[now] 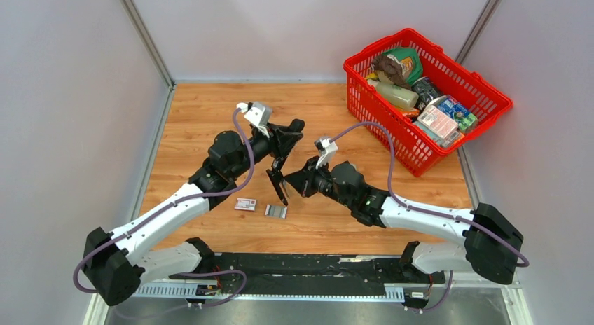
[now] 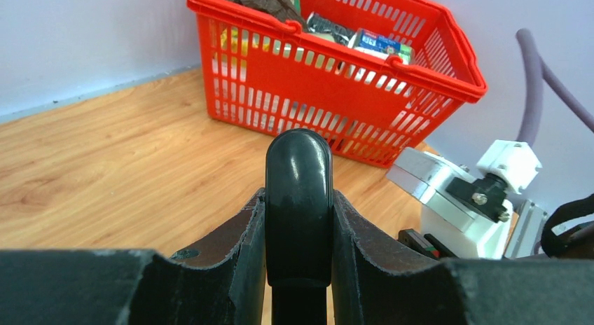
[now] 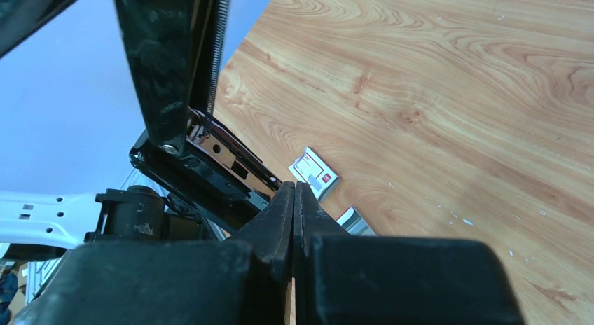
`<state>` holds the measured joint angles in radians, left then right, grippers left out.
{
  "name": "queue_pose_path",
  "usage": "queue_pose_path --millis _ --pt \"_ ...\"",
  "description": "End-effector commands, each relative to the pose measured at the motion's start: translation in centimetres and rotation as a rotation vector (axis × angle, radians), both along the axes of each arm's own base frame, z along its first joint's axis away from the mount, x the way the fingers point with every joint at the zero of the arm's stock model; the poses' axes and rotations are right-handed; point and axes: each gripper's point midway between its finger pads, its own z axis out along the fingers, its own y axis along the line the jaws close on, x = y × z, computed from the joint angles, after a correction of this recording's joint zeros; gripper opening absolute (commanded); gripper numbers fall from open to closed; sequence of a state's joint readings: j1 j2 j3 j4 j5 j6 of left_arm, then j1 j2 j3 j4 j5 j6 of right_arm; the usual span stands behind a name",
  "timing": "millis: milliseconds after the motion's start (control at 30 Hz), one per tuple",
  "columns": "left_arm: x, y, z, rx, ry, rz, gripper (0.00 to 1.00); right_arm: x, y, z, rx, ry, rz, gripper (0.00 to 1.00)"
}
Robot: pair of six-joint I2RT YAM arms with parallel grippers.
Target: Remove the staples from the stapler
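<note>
Top view: shows the stapler (image 1: 277, 185) held clear of the table (image 1: 210, 115), hinged open and clamped in the left gripper (image 1: 284, 146). Places the right gripper (image 1: 293, 182), pressed together with nothing seen between, just beside the hanging part. Shows a ribbed strip of staples (image 1: 276, 211) lying below, beside a box (image 1: 245, 204); suggests part of the unloading done. Left wrist: shows both fingers (image 2: 235, 241) pinching the rounded black end, with a red basket (image 2: 336, 94) beyond. Right wrist: shows fingertips (image 3: 280, 220) pressed together near the open hinge and a spring (image 3: 217, 52) stretched along the upper arm. Leaves any remainder in the magazine undecided. Sets all on a wood-grain table, with pale walls (image 1: 315, 31) around and the basket at the far right corner.
</note>
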<state>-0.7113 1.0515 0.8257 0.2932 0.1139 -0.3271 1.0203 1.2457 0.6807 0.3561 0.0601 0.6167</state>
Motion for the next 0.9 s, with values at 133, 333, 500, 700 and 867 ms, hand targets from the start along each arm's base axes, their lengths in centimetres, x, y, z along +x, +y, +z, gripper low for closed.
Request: queue_pose_path --millis 133,333,500,700,867 --pt "1.8 -0.7 4.4 -0.055 -0.151 0.041 0.00 -0.8 0.8 2.3 0.080 -0.084 0.059 0.00" --pt "3.2 -1.6 3.3 -0.016 -0.150 0.057 0.00 -1.4 1.6 2.3 0.099 -0.085 0.107 0.00" --pt "4.0 -2.5 3.0 0.010 -0.161 0.057 0.00 -1.3 2.3 1.8 0.103 -0.078 0.123 0.00" --pt "4.4 -2.9 2.8 0.045 -0.173 0.057 0.00 -1.3 2.2 2.2 0.096 -0.099 0.124 0.00" --pt "4.3 -2.9 3.2 0.053 -0.183 0.053 0.00 -1.2 0.4 3.5 0.037 -0.130 0.083 0.00"
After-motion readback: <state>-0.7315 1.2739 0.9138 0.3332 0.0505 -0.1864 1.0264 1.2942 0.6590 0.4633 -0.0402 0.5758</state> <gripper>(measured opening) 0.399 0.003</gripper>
